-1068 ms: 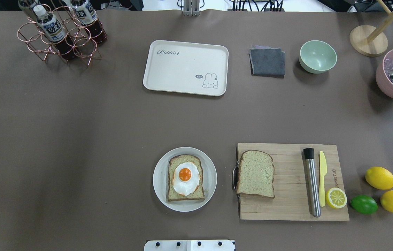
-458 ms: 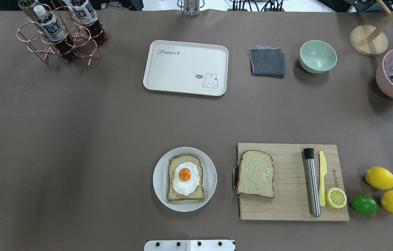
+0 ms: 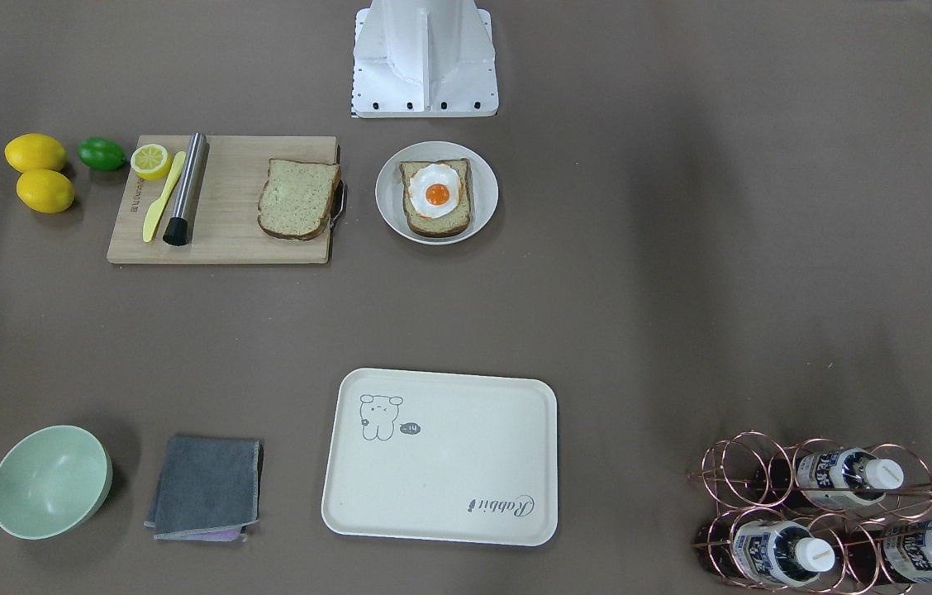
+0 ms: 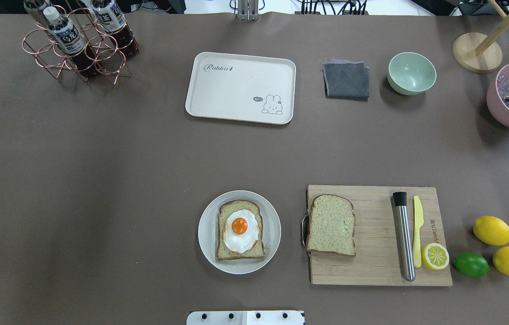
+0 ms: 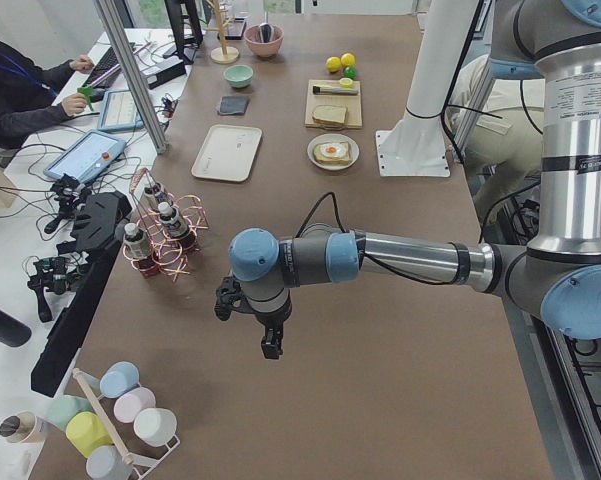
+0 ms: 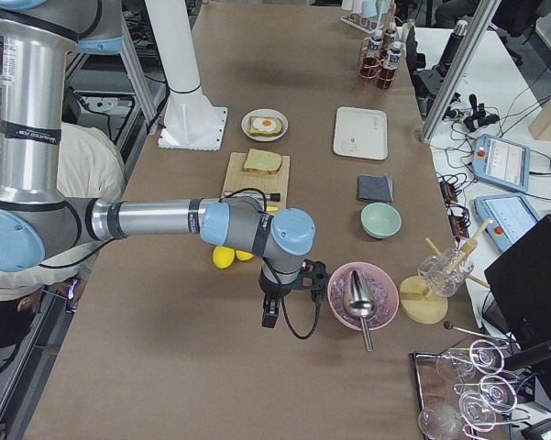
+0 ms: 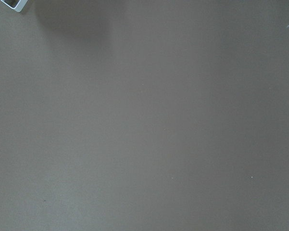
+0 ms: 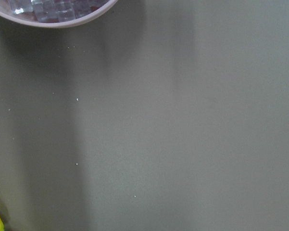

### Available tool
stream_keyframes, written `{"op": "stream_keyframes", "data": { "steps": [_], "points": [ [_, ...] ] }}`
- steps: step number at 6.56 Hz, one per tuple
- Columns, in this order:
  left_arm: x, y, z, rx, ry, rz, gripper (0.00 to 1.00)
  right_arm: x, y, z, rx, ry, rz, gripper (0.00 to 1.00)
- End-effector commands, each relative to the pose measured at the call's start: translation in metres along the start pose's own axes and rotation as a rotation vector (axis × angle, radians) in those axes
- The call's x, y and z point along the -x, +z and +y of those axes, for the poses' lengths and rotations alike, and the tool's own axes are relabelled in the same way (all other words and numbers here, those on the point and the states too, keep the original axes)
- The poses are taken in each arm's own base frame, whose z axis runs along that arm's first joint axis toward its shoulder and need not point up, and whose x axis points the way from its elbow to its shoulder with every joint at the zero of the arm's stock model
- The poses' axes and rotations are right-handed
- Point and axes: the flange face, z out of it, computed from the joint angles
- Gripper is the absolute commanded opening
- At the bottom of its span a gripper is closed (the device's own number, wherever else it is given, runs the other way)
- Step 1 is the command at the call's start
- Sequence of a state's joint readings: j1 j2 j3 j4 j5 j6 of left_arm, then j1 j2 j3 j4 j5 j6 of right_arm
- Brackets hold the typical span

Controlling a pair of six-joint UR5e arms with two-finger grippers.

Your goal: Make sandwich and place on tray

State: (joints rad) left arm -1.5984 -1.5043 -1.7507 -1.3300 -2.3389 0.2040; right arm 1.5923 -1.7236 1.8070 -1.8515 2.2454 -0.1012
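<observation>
Two pincers hang over the brown worktop (image 4: 101, 180), one at each end and both well apart from the food. The left pincer (image 5: 271, 346) points down at bare surface near a copper wire rack of bottles (image 5: 160, 240). It shows only in a side view, so I cannot tell how far its jaws stand apart, but they hold nothing. The same goes for the right pincer (image 6: 269, 316), which hangs just beside a pink bowl of ice cubes (image 6: 334, 295) with a metal scoop (image 6: 358, 291) resting in it.

Toward the middle, the sandwich is not yet stacked. One slice of brown-crusted wholegrain bread (image 4: 239, 205) lies on a round white plate (image 4: 207, 232) with a white-and-orange fried egg (image 4: 240, 232) on top. The second bread slice (image 4: 331, 225) lies flat on the plate-side end of a wooden cutting board (image 4: 372, 271), beside the plate.

On the board's other end lie a steel cylinder with a black tip (image 4: 404, 237), a yellow plastic knife (image 4: 417, 230) and a half lemon (image 4: 435, 256). A green lime (image 4: 471, 264) and two whole lemons (image 4: 492, 230) sit on the worktop just past the board.

The cream rectangular tray (image 4: 236, 90) lies across the worktop from the plate, with nothing on it. To one side of it are a folded grey cloth (image 4: 347, 80) and a pale green bowl (image 4: 411, 73).
</observation>
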Motion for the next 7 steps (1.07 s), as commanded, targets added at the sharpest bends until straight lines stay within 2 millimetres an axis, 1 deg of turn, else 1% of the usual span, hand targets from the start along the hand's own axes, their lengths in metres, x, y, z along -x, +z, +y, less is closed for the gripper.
{"op": "stream_keyframes", "data": {
  "steps": [1, 2, 3, 4, 5, 6, 7],
  "points": [
    [-0.006, -0.006, -0.002, -0.014, 0.013, 0.001, 0.98, 0.001, 0.0, 0.0, -0.001, -0.001, -0.003, 1.0],
    [-0.013, -0.014, -0.004, -0.029, 0.028, -0.002, 0.98, 0.001, 0.0, 0.0, -0.002, -0.001, -0.009, 1.0],
    [-0.014, -0.015, -0.006, -0.032, 0.031, -0.003, 0.98, 0.001, 0.0, 0.0, 0.0, 0.0, -0.01, 1.0],
    [-0.021, -0.018, -0.012, -0.037, 0.047, -0.005, 0.98, 0.001, 0.0, 0.0, 0.0, 0.0, -0.01, 1.0],
    [-0.024, -0.023, -0.012, -0.048, 0.054, -0.004, 0.98, 0.0, 0.0, 0.0, -0.001, 0.002, -0.01, 1.0],
    [-0.032, -0.029, -0.017, -0.106, 0.1, 0.053, 0.98, 0.0, 0.001, 0.0, 0.001, 0.003, -0.01, 1.0],
    [-0.041, -0.03, -0.022, -0.137, 0.111, 0.159, 0.98, 0.0, 0.001, 0.002, 0.002, 0.004, -0.012, 1.0]
  ]
}}
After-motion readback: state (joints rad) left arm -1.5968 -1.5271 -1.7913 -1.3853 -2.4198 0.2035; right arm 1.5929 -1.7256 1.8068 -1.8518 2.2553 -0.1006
